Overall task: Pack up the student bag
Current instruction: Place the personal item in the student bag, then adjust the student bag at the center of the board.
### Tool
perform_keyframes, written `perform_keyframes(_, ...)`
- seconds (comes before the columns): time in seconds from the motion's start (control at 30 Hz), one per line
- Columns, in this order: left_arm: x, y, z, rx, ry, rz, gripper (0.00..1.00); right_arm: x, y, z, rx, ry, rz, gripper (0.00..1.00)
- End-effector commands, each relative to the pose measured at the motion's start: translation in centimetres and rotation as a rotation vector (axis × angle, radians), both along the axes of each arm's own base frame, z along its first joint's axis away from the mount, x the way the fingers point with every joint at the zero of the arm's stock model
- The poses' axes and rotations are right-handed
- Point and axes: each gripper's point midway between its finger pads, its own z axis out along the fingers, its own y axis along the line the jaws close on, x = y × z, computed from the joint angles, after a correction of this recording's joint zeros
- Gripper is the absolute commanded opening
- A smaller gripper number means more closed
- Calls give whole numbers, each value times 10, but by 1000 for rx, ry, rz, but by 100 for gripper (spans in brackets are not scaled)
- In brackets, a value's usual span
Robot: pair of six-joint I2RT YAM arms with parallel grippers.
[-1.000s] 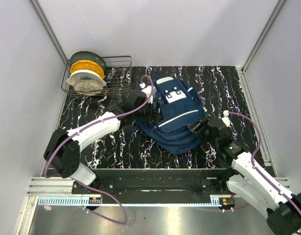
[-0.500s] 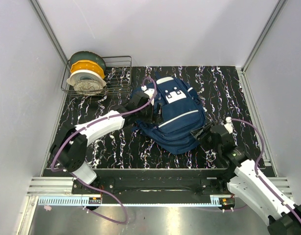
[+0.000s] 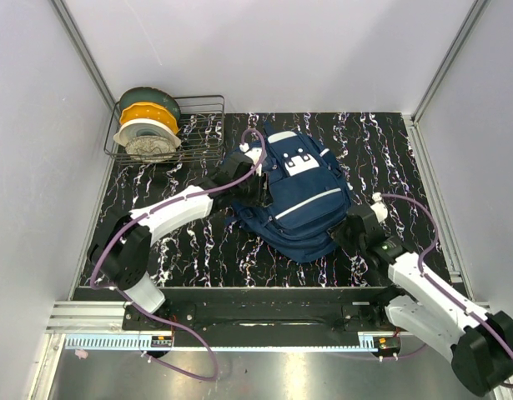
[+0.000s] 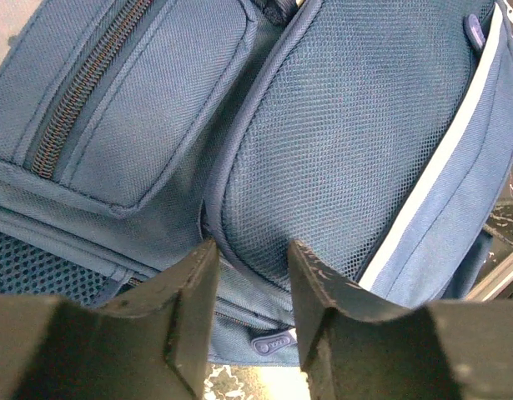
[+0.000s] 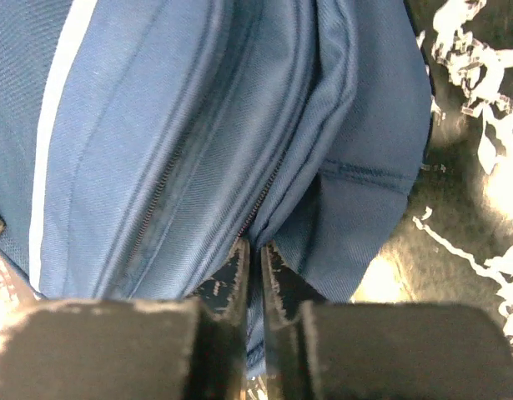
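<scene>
The student bag (image 3: 299, 196), navy with white stripes and patches, lies flat in the middle of the black marbled table. My left gripper (image 3: 248, 188) is at its left side. In the left wrist view its fingers (image 4: 193, 283) stand narrowly apart, pressed on a thick fold of the bag (image 4: 348, 125) at the mesh pocket's rim, with a zipper pull (image 4: 274, 342) just below. My right gripper (image 3: 350, 227) is at the bag's lower right edge. In the right wrist view it (image 5: 254, 250) pinches a thin fold of the bag (image 5: 156, 125) beside a zipper.
A wire rack (image 3: 202, 125) with several dishes stands at the back left. Grey walls enclose the table on three sides. A metal rail (image 3: 433, 196) runs along the right edge.
The right gripper has closed on the bag. The right gripper has moved in to the bag's lower right edge. The left one has pressed further into its left side.
</scene>
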Motion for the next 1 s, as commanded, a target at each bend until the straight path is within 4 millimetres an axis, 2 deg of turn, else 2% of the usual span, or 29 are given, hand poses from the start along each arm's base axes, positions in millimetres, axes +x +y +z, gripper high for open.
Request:
perform_keyframes(0.0,-3,-29,28,-134,-45,-67,36,33,-3,38,-73,-121,14,7)
perform_keyframes(0.07,-7,-34,29,-141,-39,-80,35,44,-13,47,-120,-136,7,0)
perform_keyframes(0.23,-18,-46,36,-159,-38,-105,36,72,-50,72,-198,-171,-38,0)
perform_keyframes(0.3,-24,-52,38,-163,-39,-113,37,79,-62,73,-223,-160,-30,1)
perform_keyframes(0.37,-27,-54,36,-160,-36,-115,38,87,-56,77,-225,-152,27,8)
perform_keyframes(0.4,-26,-54,35,-157,-35,-110,39,87,-50,77,-215,-142,56,14)
perform_keyframes(0.43,-26,-53,34,-156,-35,-105,42,87,-45,79,-200,-136,84,27)
perform_keyframes(0.53,-24,-51,33,-141,-38,-91,54,77,-32,82,-129,-138,129,57)
perform_keyframes(0.57,-24,-49,31,-130,-33,-87,58,73,-30,85,-115,-146,135,60)
perform_keyframes(0.63,-23,-47,32,-123,-40,-81,62,60,-32,89,-97,-155,124,63)
perform_keyframes(0.67,-23,-46,30,-116,-40,-79,67,54,-27,93,-64,-163,141,64)
perform_keyframes(0.77,-19,-44,31,-111,-49,-62,71,37,-13,100,17,-193,201,64)
perform_keyframes(0.97,-13,-44,32,-101,-58,-38,77,14,5,94,105,-178,252,64)
